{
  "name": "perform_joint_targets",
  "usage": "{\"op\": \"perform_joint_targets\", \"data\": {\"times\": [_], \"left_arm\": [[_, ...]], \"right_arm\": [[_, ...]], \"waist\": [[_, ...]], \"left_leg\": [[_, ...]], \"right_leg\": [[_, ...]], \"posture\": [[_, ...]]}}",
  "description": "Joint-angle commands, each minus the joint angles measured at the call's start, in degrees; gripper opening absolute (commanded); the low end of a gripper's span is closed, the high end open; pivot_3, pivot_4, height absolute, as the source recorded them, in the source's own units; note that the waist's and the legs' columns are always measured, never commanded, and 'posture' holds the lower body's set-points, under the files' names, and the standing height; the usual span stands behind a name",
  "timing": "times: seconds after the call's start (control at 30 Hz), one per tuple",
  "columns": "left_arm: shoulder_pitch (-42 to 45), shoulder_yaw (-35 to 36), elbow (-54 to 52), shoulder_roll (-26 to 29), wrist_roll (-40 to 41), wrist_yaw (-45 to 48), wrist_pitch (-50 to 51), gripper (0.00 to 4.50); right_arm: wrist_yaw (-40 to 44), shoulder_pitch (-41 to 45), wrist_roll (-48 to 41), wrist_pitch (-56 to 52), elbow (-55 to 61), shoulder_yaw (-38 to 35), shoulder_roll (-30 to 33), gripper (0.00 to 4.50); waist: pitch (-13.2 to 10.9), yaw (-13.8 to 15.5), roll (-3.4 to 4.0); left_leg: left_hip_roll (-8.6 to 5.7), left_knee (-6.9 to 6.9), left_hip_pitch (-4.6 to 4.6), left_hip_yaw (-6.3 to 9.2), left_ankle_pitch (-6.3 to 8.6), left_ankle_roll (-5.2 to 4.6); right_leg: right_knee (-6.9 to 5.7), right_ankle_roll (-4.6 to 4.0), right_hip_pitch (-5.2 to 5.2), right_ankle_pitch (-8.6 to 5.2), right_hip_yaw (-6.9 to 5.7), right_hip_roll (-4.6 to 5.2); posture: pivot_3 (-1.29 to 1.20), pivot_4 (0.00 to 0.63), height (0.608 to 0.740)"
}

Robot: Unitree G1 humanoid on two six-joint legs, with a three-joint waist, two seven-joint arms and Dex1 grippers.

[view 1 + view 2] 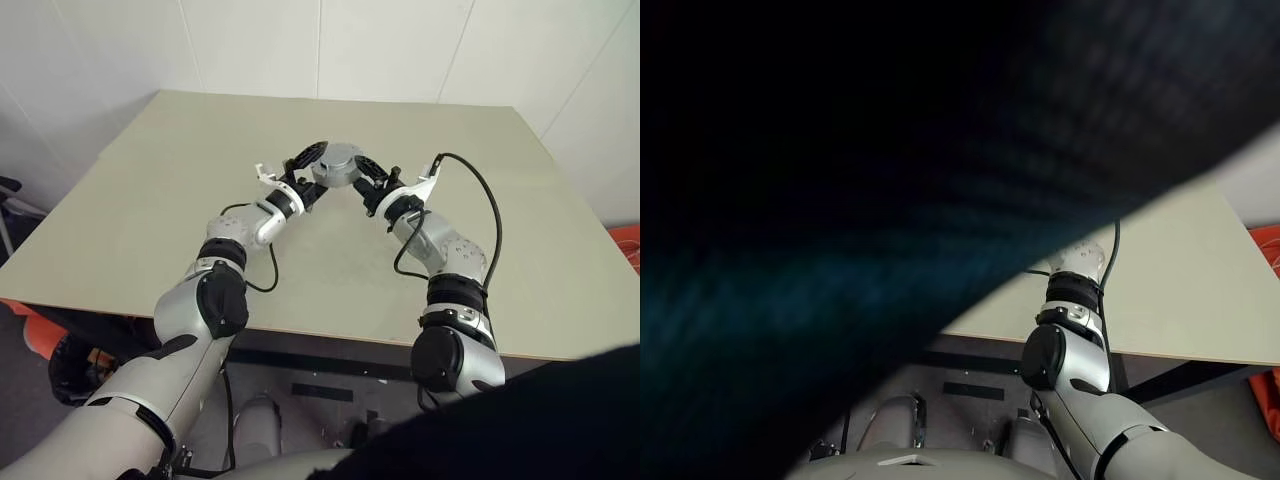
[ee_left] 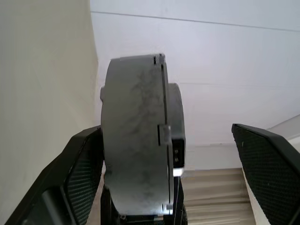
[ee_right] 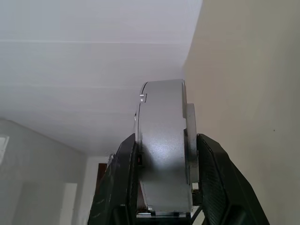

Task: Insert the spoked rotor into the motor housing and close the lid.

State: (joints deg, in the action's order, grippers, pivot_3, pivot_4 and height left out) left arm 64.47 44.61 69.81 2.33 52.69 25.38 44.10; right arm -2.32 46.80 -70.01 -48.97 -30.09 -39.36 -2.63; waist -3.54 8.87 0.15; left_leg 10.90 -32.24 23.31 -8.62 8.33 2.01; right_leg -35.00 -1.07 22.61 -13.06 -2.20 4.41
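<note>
Overhead, motor housing (image 1: 338, 163) flat, pinched in right claw (image 1: 372, 186); left claw (image 1: 306, 172) spread beside it

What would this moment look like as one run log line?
right gripper: shut on motor housing | left gripper: open around it | housing: held above table

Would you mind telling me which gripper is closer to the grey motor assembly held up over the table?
Right. The right gripper clamps the motor assembly between both fingers. The left gripper is open around it: one finger lies beside it, the other stands well clear.
</note>
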Motion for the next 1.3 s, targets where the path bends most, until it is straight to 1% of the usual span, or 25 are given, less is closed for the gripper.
{"op": "perform_joint_targets", "data": {"times": [0.03,0.33,0.57,0.8,0.9,1.07,1.1,1.3], "left_arm": [[2.18,0.79,-0.37,0.58,0.93,0.87,-0.53,4.46],[2.26,-0.91,-0.27,-0.12,-0.49,1.94,0.40,4.46],[1.94,-2.50,-0.34,-0.01,-1.45,2.78,2.48,4.46],[1.58,-2.53,-0.30,0.26,-1.85,1.91,1.41,4.46],[1.42,-2.59,-0.38,0.16,-2.09,1.91,0.97,3.83],[1.24,-2.79,-0.72,0.07,-2.26,2.26,0.78,2.20],[1.21,-2.78,-0.75,0.05,-2.23,2.25,0.79,2.08],[1.14,-3.25,-0.69,0.03,-2.76,1.94,0.46,2.08]], "right_arm": [[-0.68,-0.20,-4.56,-1.45,6.11,-0.04,0.00,1.69],[-1.87,-1.78,-5.56,-1.91,8.28,1.29,-0.05,1.69],[-1.01,-3.54,-11.07,-9.66,12.20,4.78,-1.39,1.69],[-2.29,-4.52,-12.33,-9.66,13.14,5.99,-1.04,1.69],[-2.42,-4.54,-11.65,-8.99,13.06,6.33,-0.85,1.69],[-2.73,-4.63,-11.16,-7.88,12.47,6.54,-0.40,1.69],[-2.76,-4.63,-11.14,-7.71,12.40,6.59,-0.36,1.69],[-2.57,-4.53,-10.48,-6.66,11.60,7.07,0.15,1.69]], "waist": [[0.00,0.02,0.00],[0.00,0.03,0.00],[0.00,0.02,0.00],[0.00,0.19,0.00],[0.00,0.18,0.00],[0.00,0.19,0.00],[0.00,0.19,0.00],[0.00,0.19,0.00]], "left_leg": [[0.00,0.00,0.00,0.00,0.00,0.00],[0.00,-0.06,-0.01,0.00,0.00,0.01],[0.01,-0.04,-0.01,0.01,0.00,0.00],[-0.02,-0.07,-0.09,0.01,-0.01,0.02],[-0.02,-0.08,-0.10,0.01,-0.02,0.04],[-0.03,-0.08,-0.09,0.01,-0.02,0.04],[-0.04,-0.07,-0.07,0.01,-0.02,0.04],[-0.04,-0.07,-0.08,0.01,-0.02,0.04]], "right_leg": [[0.00,0.00,0.00,0.00,0.00,0.01],[-0.09,0.00,0.00,0.00,0.00,0.01],[-0.08,0.00,0.01,0.00,0.00,0.01],[-0.09,0.01,-0.12,0.00,-0.03,0.07],[-0.09,0.01,-0.13,0.00,-0.03,0.08],[-0.08,0.01,-0.12,0.00,-0.03,0.08],[-0.08,0.01,-0.11,0.00,-0.04,0.08],[-0.08,0.02,-0.12,0.00,-0.04,0.08]], "posture": [[0.00,0.000,0.740],[0.00,0.000,0.740],[0.00,0.000,0.740],[0.00,0.000,0.740],[0.00,0.000,0.740],[0.00,0.000,0.740],[0.00,0.000,0.740],[0.00,0.000,0.740]]}}
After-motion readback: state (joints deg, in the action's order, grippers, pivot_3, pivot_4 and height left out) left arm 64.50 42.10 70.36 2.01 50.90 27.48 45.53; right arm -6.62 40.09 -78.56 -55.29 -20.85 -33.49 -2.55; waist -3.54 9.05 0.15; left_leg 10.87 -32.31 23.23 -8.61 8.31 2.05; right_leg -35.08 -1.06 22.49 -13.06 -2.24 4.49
